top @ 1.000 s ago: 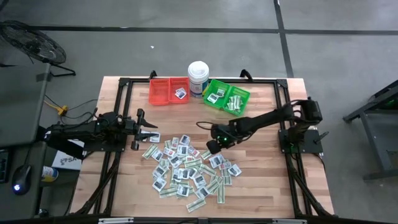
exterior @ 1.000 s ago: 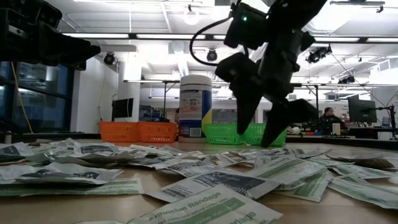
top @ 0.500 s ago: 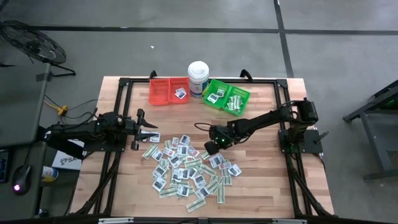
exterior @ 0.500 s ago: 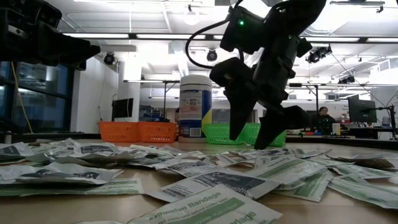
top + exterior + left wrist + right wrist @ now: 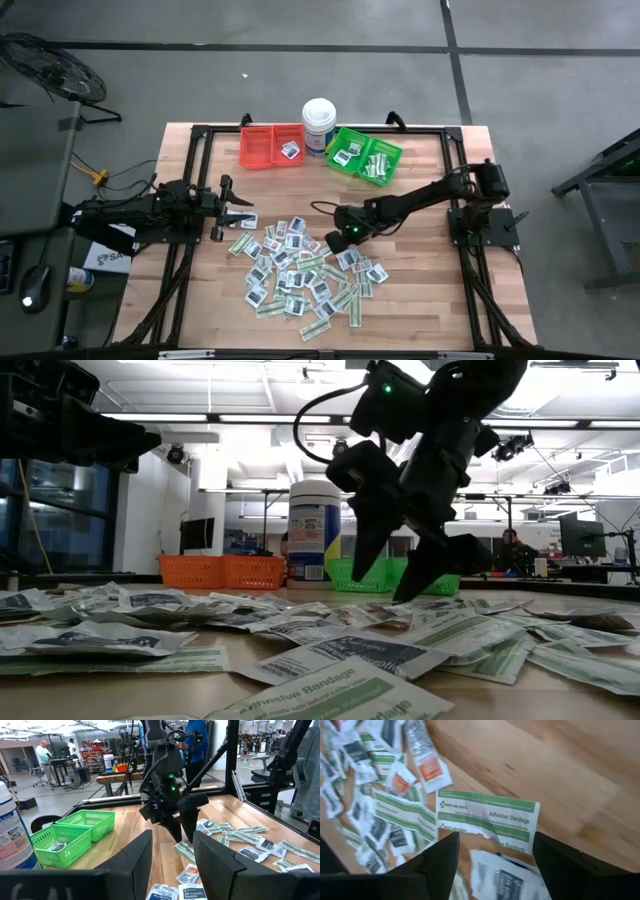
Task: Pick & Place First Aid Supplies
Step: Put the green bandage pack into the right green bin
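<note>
- Over the upper right edge of the packet pile, the right gripper [image 5: 342, 238] hangs with its fingers [image 5: 372, 550] spread wide and pointing down; nothing is between them.
- Seen from the right wrist, an adhesive bandage packet [image 5: 487, 819] with green-and-white print lies flat on the wood just ahead of the parted fingers, with smaller square packets with orange print [image 5: 431, 768] beyond it.
- Across the middle of the wooden table [image 5: 420, 290] the first aid supplies [image 5: 305, 275] lie scattered in a loose heap, square white packets mixed with longer green-and-white strips, many overlapping.
- A few packets lie in the green bin [image 5: 365, 155] at the table's far edge, and one shows in the red bin [image 5: 271, 146] beside it.
- Between the two bins stands a white tub [image 5: 319, 124].
- At the pile's left side the left gripper [image 5: 243, 211] hovers, well apart from the right one, its fingers [image 5: 134, 861] spread and empty.
- Beyond the table, the left wrist view shows people [image 5: 44, 755] in the room.
</note>
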`<state>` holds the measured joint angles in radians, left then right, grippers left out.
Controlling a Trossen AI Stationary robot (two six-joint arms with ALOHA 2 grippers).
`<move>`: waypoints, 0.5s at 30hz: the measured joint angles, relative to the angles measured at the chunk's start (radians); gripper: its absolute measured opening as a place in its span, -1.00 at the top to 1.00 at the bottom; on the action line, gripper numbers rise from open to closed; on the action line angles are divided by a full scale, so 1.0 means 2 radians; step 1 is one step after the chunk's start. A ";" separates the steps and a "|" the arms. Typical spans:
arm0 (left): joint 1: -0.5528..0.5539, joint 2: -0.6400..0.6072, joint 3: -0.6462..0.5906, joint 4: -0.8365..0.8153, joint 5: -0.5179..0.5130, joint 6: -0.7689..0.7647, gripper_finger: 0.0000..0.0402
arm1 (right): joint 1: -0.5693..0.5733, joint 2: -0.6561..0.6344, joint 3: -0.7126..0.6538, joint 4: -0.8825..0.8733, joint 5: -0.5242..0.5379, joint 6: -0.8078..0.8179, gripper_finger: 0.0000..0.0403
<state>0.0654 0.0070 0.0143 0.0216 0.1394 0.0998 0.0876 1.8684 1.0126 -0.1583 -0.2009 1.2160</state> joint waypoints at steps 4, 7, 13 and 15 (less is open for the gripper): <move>0.000 0.000 0.000 0.000 0.000 0.000 0.30 | 0.001 0.005 0.000 0.021 0.001 0.005 -0.19; 0.000 0.000 0.000 0.000 0.000 0.000 0.30 | 0.004 0.006 0.000 0.038 0.004 0.006 -0.16; 0.000 0.000 0.000 0.000 0.000 0.000 0.30 | 0.011 0.007 -0.001 0.055 0.018 0.009 -0.12; 0.000 0.000 0.000 0.000 0.000 0.000 0.30 | 0.013 0.008 -0.001 0.059 0.024 0.012 -0.12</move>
<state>0.0653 0.0071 0.0143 0.0216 0.1387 0.0998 0.1137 1.8837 1.0115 -0.0405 -0.1539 1.2403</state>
